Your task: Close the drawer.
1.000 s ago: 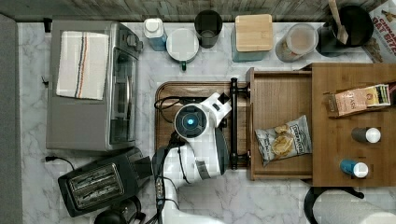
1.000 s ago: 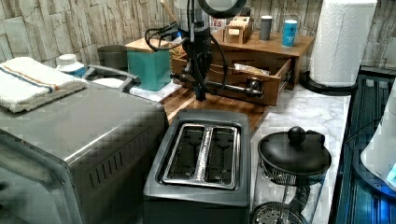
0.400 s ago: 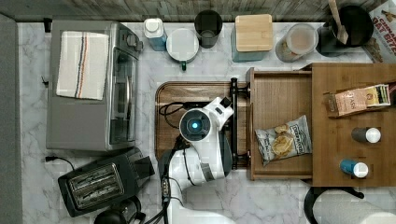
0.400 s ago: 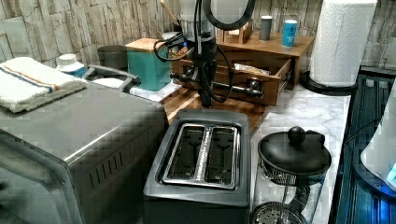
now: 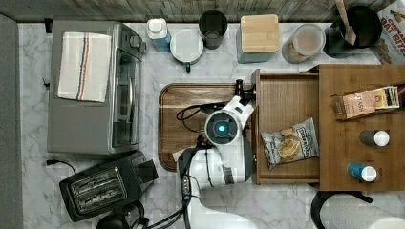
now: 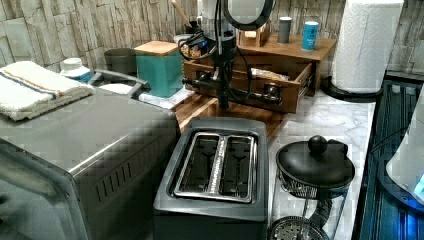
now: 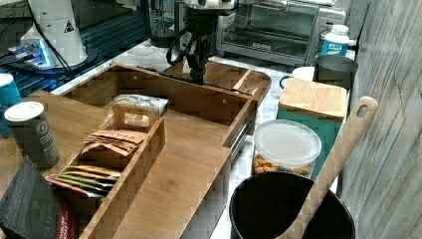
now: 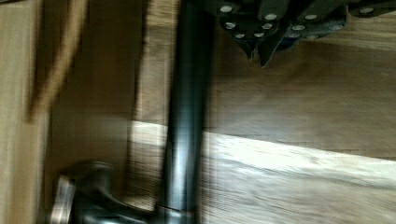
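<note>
In the top view, going left to right, I had a toaster oven (image 5: 95, 88) at the left edge of the surface (image 5: 33, 191), a black toaster (image 5: 102, 187) in front of it, then a dark wooden tray (image 5: 179, 102) near the middle, then my tool (image 8: 260, 44), then the drawer (image 5: 286, 102). The drawer stood pulled out from under the cabinet top (image 5: 360, 76) at the right edge of the surface, with a bag of chips (image 5: 290, 143) lying in it.

My tool hung over the tray's right edge, just beside the drawer's long black handle (image 8: 184, 107). In the wrist view the two fingertips sat nearly together, a narrow gap at most, gripping nothing, off to one side of the bar and not around it.

I judged the step to be the push itself, barely begun, since the drawer was well out. To do it well I would set the closed fingertips flat against the handle or front panel near its middle, so the box would not twist on its runners, and press straight toward the cabinet, level with the bar. The risk was slipping over or under the round bar, so I would keep contact squarely on it and move slowly until the front met the cabinet.
</note>
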Motion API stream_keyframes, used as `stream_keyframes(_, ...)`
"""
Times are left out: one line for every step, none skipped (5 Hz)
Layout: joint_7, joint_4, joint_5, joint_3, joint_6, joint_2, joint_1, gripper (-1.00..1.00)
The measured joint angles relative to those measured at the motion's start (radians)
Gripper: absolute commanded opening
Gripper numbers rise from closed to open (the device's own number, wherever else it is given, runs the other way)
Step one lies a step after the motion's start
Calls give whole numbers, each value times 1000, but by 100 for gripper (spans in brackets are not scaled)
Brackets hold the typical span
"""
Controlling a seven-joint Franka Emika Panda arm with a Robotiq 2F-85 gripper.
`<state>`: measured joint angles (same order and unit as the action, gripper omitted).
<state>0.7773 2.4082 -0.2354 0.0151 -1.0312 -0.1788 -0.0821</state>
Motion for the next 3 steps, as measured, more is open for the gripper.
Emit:
stream_keyframes(45,-8,8,-9,39,0,-32,-100)
stream_keyframes(84,-20,88,-16,62,0,-55,-100)
stream_keyframes(248,-43,117,-22,62,-9,-97,-100)
